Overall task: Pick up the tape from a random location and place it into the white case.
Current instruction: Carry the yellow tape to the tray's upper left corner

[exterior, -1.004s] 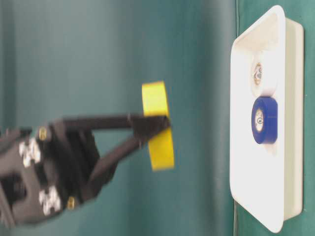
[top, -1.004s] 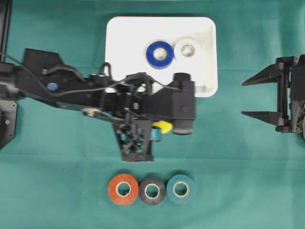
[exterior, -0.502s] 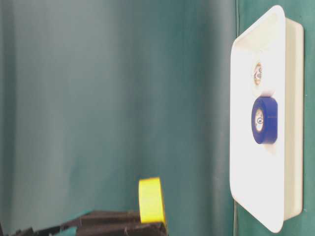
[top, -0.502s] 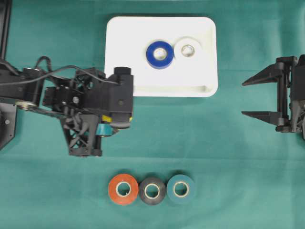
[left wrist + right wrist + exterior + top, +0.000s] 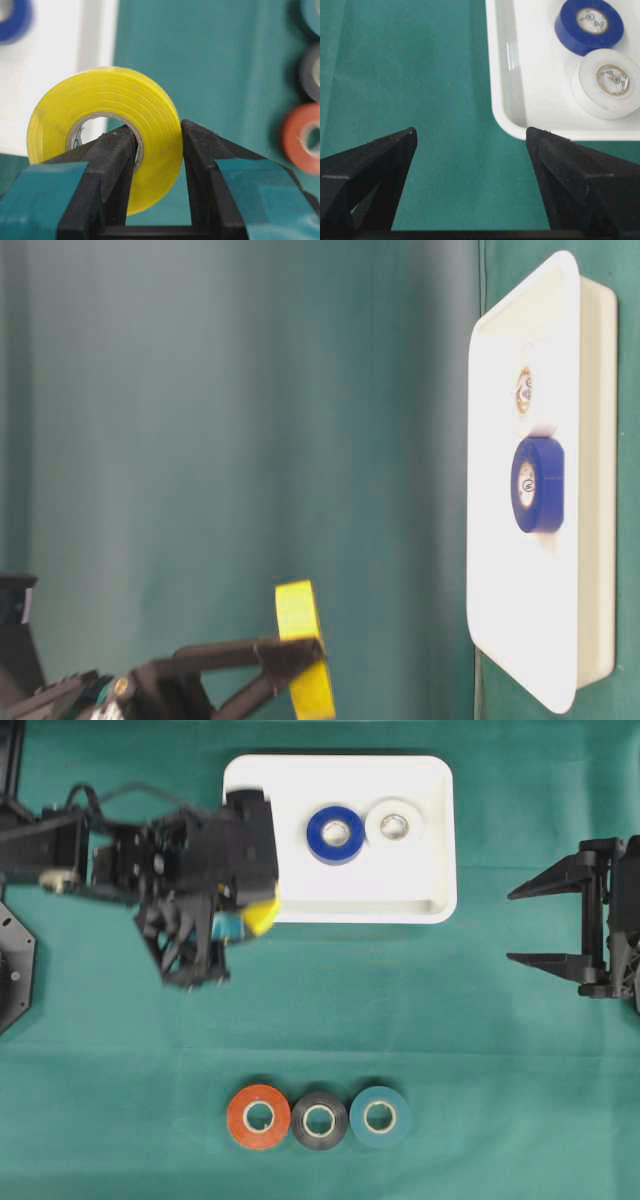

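My left gripper (image 5: 252, 919) is shut on a yellow tape roll (image 5: 263, 916), one finger through its core and one on the outer face (image 5: 125, 95). It holds the roll upright above the cloth, just off the front left corner of the white case (image 5: 340, 910). The table-level view shows the same roll (image 5: 298, 612) held clear of the case (image 5: 520, 640). A blue roll (image 5: 335, 834) and a white roll (image 5: 393, 824) lie flat in the case. My right gripper (image 5: 512, 927) stands open and empty to the right of the case, its jaws (image 5: 470, 132) over bare cloth.
Three rolls lie in a row on the green cloth near the front edge: red (image 5: 259, 1116), black (image 5: 320, 1120) and teal (image 5: 380, 1116). The left arm's body covers part of the case's left side.
The left gripper carried the yellow roll leftward from below the case's middle, then back up to the case's front left corner. The right arm has not moved.
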